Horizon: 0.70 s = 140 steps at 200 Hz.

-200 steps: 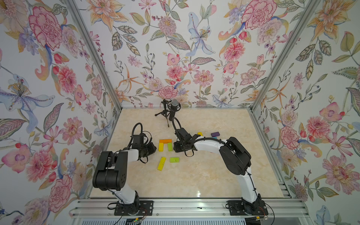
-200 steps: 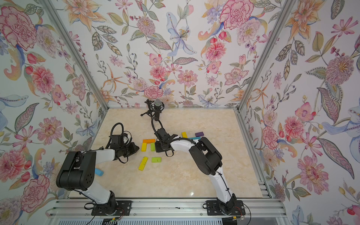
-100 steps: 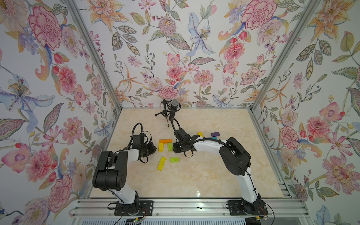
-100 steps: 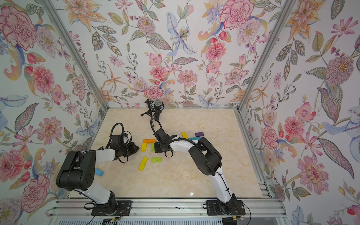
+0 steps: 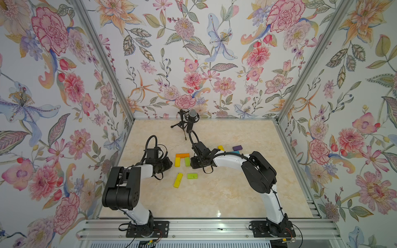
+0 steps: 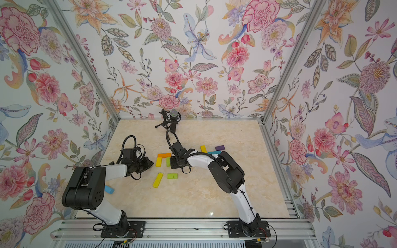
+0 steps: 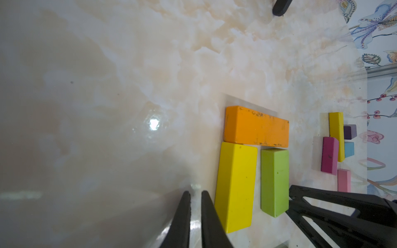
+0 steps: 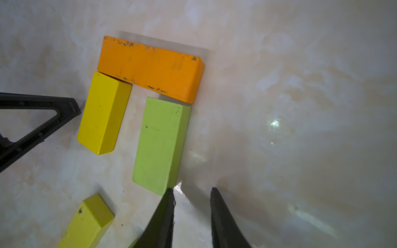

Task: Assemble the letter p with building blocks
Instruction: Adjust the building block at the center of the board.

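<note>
No motion since earlier frame | left gripper (image 7: 195,216) nearly shut, empty; right gripper (image 8: 191,214) slightly spread, empty | flat orange brick (image 5: 182,155), yellow brick (image 5: 177,162), lime-green brick (image 5: 187,161) between our grippers | stem, loop closure remain.

Both top views looked steeply down from high at the front; each wrist camera sat low and close, sharing the orange block (image 7: 255,126) (image 8: 150,68).

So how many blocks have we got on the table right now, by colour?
orange block: 1
yellow blocks: 3
lime green blocks: 2
purple block: 1
teal blocks: 2
magenta block: 1
pink block: 1
Total: 11
</note>
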Tool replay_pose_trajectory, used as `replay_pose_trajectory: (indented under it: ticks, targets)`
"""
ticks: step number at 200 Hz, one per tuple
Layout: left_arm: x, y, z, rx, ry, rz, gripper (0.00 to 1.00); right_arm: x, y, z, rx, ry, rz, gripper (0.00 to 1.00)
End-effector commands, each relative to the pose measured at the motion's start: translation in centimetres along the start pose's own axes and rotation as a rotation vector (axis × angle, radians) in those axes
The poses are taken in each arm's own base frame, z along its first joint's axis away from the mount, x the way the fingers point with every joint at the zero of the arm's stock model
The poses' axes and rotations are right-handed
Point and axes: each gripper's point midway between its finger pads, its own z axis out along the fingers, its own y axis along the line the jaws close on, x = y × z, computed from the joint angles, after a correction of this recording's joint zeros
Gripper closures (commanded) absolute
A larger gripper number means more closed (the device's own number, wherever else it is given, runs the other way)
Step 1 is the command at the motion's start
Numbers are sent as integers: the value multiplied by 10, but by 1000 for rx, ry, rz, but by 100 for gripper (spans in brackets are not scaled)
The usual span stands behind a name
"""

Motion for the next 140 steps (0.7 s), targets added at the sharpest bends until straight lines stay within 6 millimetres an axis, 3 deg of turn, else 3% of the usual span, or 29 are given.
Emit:
replay_pose_trajectory:
  ticks: [1,140]
  targets:
    - [5,2,-2,-19,6,6,85,12,2,3,6,41,6,71]
    - [4,1,-2,-16,6,9,86,11,7,4,-6,43,-3,71]
